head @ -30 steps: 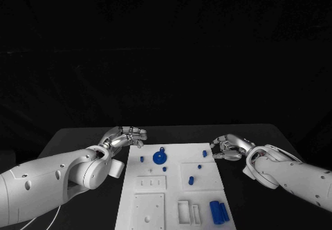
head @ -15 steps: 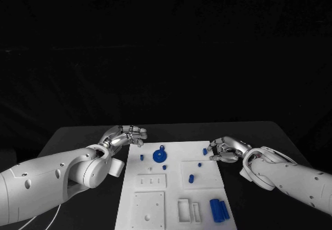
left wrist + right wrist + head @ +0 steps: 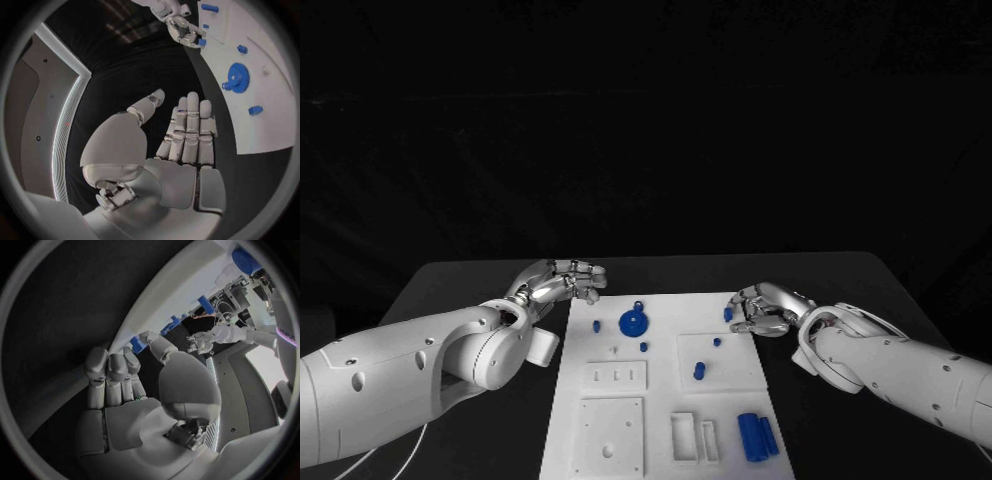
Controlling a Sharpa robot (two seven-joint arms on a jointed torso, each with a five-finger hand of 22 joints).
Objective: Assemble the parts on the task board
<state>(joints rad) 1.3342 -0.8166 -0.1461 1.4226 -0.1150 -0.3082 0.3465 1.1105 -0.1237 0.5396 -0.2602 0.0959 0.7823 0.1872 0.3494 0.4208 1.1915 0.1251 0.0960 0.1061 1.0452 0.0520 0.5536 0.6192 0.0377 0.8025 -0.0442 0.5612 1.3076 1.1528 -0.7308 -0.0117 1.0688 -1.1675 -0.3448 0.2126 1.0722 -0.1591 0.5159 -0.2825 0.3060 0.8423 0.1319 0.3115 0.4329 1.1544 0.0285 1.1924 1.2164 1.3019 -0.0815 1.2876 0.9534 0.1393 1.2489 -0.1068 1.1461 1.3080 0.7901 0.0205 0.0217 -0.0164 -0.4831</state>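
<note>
Lying lengthwise down the middle of the black table [image 3: 473, 275], the white board [image 3: 668, 390] carries the blue parts. A blue gear [image 3: 633, 322] sits near its far left, with a small peg [image 3: 596, 326] just left of it and another peg [image 3: 643, 347] nearer. On the raised square plate to the right stand a small stud [image 3: 717, 342] and a short cylinder [image 3: 698, 371]. Two blue bars [image 3: 756, 436] lie side by side at the near right corner, beside white slotted blocks [image 3: 691, 440]. The left hand [image 3: 567, 281] hangs off the board's far left corner, fingers apart and loosely extended, holding nothing; the wrist view shows its fingers [image 3: 190, 132] straight and close together over the table. The right hand [image 3: 764, 309] is at the board's far right edge, its fingers curled toward a small blue part [image 3: 730, 314] there; whether it actually grips that part cannot be told.
</note>
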